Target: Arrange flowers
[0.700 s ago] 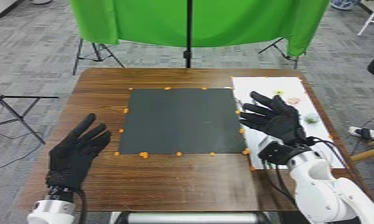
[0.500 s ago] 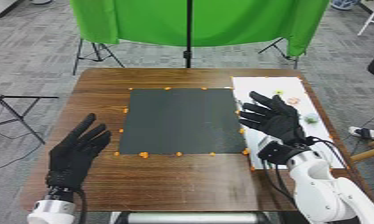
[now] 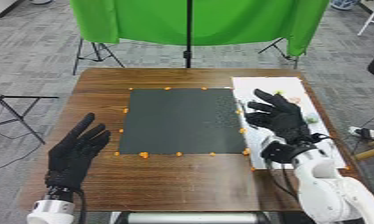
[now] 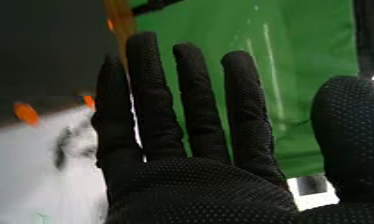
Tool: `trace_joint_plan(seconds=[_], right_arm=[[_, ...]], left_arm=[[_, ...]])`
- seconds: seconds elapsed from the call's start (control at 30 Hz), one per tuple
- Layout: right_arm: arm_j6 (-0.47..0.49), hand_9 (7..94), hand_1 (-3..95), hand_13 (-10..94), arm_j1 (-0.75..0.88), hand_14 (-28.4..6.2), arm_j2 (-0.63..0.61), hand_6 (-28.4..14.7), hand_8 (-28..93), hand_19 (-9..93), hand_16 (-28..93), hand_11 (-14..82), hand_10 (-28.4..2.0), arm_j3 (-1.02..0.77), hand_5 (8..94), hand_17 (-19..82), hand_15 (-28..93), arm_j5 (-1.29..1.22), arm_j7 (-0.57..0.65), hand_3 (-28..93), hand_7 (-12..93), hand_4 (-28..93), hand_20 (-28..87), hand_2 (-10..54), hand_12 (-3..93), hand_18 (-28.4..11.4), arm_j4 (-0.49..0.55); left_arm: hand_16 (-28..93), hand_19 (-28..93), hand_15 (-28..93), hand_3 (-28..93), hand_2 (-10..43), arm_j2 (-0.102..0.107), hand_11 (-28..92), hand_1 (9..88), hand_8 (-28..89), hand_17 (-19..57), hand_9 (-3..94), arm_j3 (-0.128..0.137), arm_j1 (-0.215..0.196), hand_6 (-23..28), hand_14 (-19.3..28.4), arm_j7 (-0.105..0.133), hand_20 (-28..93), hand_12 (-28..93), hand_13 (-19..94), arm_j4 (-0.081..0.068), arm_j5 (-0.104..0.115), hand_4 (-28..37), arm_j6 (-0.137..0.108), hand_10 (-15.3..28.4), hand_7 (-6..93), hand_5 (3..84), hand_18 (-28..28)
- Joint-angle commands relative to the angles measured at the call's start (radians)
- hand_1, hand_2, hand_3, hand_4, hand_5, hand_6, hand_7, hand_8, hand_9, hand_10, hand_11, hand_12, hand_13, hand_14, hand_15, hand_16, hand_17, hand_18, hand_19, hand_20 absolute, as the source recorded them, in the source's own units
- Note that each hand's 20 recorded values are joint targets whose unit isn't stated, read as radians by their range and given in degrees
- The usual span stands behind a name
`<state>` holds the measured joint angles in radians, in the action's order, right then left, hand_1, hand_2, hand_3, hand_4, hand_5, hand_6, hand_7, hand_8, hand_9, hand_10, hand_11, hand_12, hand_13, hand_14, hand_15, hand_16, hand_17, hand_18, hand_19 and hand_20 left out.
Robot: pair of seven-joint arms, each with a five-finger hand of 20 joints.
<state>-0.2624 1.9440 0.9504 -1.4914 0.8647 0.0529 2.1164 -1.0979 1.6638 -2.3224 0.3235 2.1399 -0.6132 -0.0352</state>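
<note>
the right hand (image 3: 274,120) is empty and open, fingers nearly straight above the white sheet (image 3: 254,84), with the pinkish flower (image 3: 294,100) just ahead, slightly to its right.

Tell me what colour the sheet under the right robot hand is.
White; the sheet shows best in the head view.

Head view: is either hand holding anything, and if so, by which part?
Nothing is held: the right hand is open, its palm bare, and the left hand is open and empty.
</note>
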Motion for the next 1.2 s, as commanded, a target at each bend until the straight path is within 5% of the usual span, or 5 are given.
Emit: trace_joint_plan(seconds=[0.03,0.3,0.47,0.9,1.2], right_arm=[[-0.015,55.4,18.3,50,0.135,-18.3,-0.052,0.9,-13,67,13,14.7,-15.1,-0.129,49.2,20,44,0.267,0.112,78,15,-28,21,8.3,13.3,-26.5,0.091],[-0.235,59.3,20.7,55,0.137,-17.5,-0.136,-1.3,-13,75,10,20.5,-16.4,-0.065,51.8,26,54,0.658,0.425,78,15,-28,19,6.2,13.5,-25.1,0.164],[-0.294,63.9,24.4,61,0.135,-14.7,-0.179,-4.2,-13,80,11,26.4,-17.5,0.013,57.2,31,65,1.013,0.693,77,15,-27,17,4.0,14.4,-22.1,0.174],[-0.045,71.6,30.8,68,0.022,-12.2,-0.163,-5.2,-12,90,13,35.4,-16.0,0.139,65.2,38,69,1.216,0.971,76,16,-25,6,0.7,16.0,-21.2,0.162],[0.143,73.8,32.3,70,-0.073,-11.8,-0.138,-5.3,-12,92,14,35.1,-15.7,0.255,66.1,41,69,1.286,1.064,75,14,-24,3,-1.6,16.5,-21.4,0.120]], left_arm=[[-6,50,47,81,1.9,0.009,20,23.4,-9,-11.6,34.3,-0.003,-0.018,5.5,26.1,0.025,17,12,20,0.006,0.008,-26.0,-0.024,19.4,9.8,38.4,28.4],[-6,50,47,81,2.1,0.028,21,23.4,-9,-11.6,34.4,-0.004,-0.021,5.6,26.2,0.038,16,12,20,0.005,0.015,-25.9,-0.025,19.4,10.0,38.3,28.4],[-6,50,48,81,2.2,0.017,21,23.3,-9,-11.6,34.5,0.003,-0.024,5.9,26.5,0.025,16,12,20,0.006,0.010,-25.9,-0.016,19.3,10.0,38.1,28.4],[-6,50,48,82,2.4,0.052,22,23.2,-9,-11.5,34.5,-0.012,-0.031,6.3,26.8,0.067,16,12,21,0.006,0.042,-26.1,-0.045,19.6,10.4,37.7,28.4],[-6,51,48,82,2.4,0.035,22,23.1,-9,-11.5,34.5,-0.001,-0.028,6.5,27.0,0.051,16,12,21,0.008,0.032,-25.9,-0.038,19.8,10.7,37.5,28.4]])
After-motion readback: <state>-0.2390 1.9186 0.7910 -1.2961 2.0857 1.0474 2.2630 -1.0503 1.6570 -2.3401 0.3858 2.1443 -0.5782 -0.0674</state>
